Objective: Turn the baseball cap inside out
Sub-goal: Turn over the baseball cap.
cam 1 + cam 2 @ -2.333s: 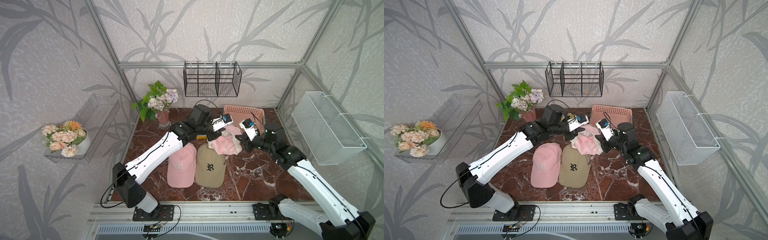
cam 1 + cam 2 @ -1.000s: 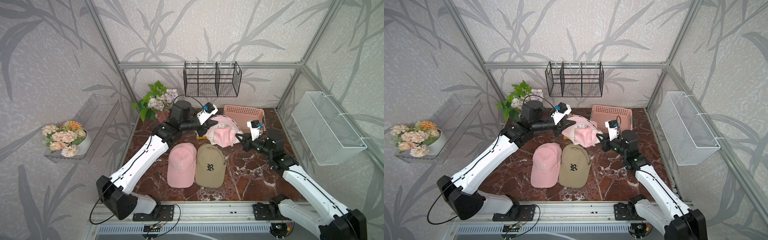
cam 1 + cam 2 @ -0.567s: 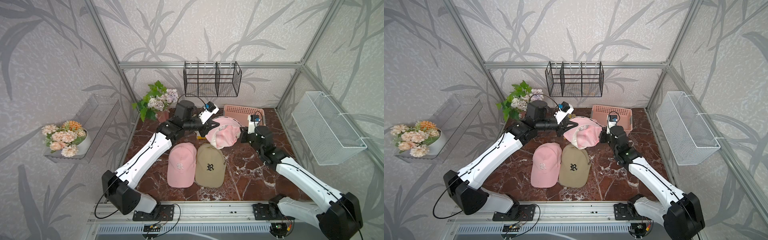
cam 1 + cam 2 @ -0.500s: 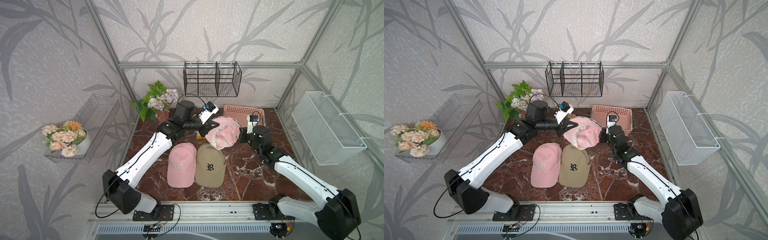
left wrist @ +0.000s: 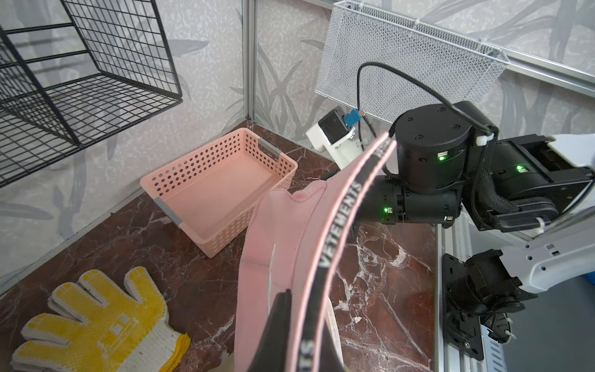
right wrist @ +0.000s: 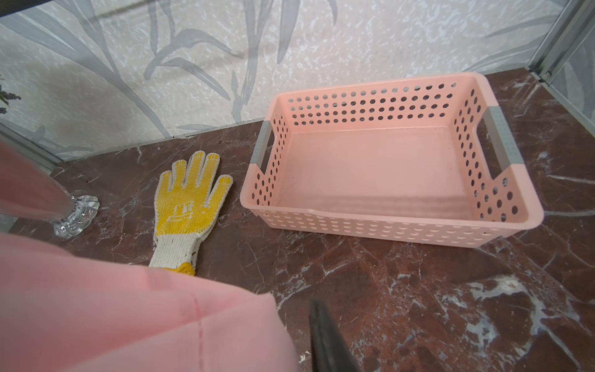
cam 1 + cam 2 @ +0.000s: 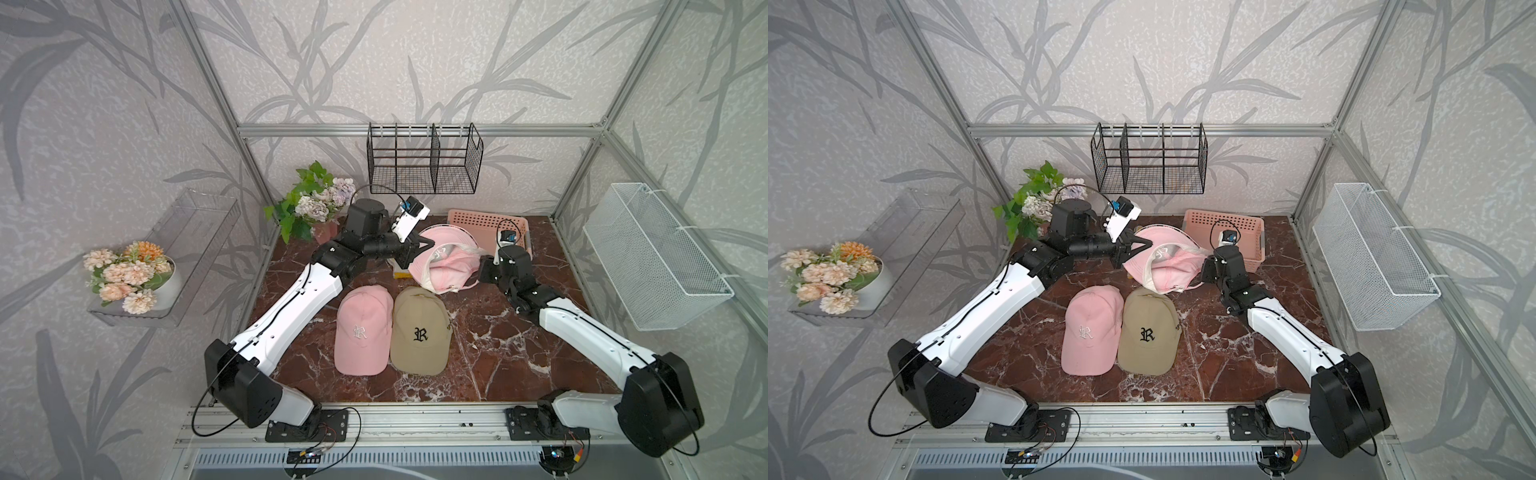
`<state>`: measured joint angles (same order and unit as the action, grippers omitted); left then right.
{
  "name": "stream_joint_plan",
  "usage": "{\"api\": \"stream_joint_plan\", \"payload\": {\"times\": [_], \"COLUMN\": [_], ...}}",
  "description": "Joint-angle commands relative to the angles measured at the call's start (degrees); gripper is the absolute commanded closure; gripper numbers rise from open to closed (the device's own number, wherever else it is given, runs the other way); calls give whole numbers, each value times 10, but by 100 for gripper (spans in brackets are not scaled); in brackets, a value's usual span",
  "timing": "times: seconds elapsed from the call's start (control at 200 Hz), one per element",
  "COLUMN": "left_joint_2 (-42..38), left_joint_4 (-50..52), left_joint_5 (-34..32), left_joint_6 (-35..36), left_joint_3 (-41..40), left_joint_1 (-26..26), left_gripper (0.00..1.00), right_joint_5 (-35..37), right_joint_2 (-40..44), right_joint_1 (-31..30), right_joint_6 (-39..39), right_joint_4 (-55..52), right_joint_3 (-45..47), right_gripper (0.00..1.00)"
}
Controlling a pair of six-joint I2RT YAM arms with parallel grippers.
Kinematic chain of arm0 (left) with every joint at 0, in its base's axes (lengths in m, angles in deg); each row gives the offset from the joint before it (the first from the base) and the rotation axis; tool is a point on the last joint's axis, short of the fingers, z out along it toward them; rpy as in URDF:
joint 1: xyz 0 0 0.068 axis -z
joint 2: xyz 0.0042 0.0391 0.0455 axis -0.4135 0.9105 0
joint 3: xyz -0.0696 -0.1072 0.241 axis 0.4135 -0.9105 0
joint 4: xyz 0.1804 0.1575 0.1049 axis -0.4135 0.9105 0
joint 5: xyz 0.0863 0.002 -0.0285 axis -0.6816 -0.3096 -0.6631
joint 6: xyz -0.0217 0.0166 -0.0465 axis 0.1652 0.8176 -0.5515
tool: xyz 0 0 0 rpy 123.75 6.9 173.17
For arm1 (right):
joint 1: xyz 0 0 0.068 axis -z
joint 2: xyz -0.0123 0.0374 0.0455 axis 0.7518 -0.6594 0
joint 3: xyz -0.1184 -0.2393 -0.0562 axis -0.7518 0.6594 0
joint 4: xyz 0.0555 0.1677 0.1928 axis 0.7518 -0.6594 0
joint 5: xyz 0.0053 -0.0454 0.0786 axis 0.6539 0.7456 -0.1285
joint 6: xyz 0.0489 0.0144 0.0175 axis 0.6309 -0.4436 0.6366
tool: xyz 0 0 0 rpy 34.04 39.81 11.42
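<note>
Pink basket (image 6: pixel 370 225) beside yellow glove (image 6: pixel 186 199)

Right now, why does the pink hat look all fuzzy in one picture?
In the right wrist view the pink cap sits very near the lens, so it blurs, while the basket and yellow glove are sharp; in both top views it looks crisp.

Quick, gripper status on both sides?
Left gripper: closed, holding the lifted pink cap by its rim.
Right gripper: at the cap's far side; open or closed cannot be told.
</note>
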<state>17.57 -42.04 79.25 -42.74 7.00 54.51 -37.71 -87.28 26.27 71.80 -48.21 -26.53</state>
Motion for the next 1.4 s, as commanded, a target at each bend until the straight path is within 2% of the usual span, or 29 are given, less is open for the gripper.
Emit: {"api": "stream_joint_plan", "payload": {"times": [0.0, 0.175, 0.27, 0.375, 0.585, 0.695, 0.84, 0.9, 1.05, 1.145, 1.255, 1.4], "left_joint_2": [-44, -62, -68, -68, -53, -52, -54, -52, -49, -48, -47, -40], "left_joint_4": [-151, -259, -299, -333, -332, -332, -341, -343, -325, -298, -261, -252], "left_joint_5": [-5, -137, -189, -193, -180, -193, -211, -197, -147, -140, -175, -198], "left_joint_6": [-63, -137, -154, -160, -160, -154, -142, -142, -147, -171, -228, -339], "left_joint_3": [-6, -79, -109, -131, -131, -138, -151, -151, -137, -122, -104, -100], "left_joint_1": [-5, -5, -5, -5, -4, -3, -4, -3, 1, 1, 2, 3], "left_gripper": [100, 100, 100, 100, 100, 100, 100, 100, 100, 100, 100, 100], "right_joint_5": [12, -67, -87, -93, -157, -186, -182, -185, -231, -218, -182, -185], "right_joint_2": [-29, -32, -39, -52, -55, -45, -53, -51, -14, 35, 107, 177], "right_joint_1": [17, 16, 16, 16, 17, 22, 40, 41, 41, 41, 41, 36], "right_joint_6": [19, 16, 15, 16, 11, 22, 55, 44, -12, -53, -109, -187], "right_joint_4": [-117, -167, -208, -254, -262, -258, -320, -320, -257, -197, -117, -42], "right_joint_3": [-8, -39, -62, -90, -115, -119, -149, -152, -133, -102, -48, 7], "right_gripper": [79, 85, 94, 98, 91, 90, 91, 87, 65, 51, 42, 39]}}
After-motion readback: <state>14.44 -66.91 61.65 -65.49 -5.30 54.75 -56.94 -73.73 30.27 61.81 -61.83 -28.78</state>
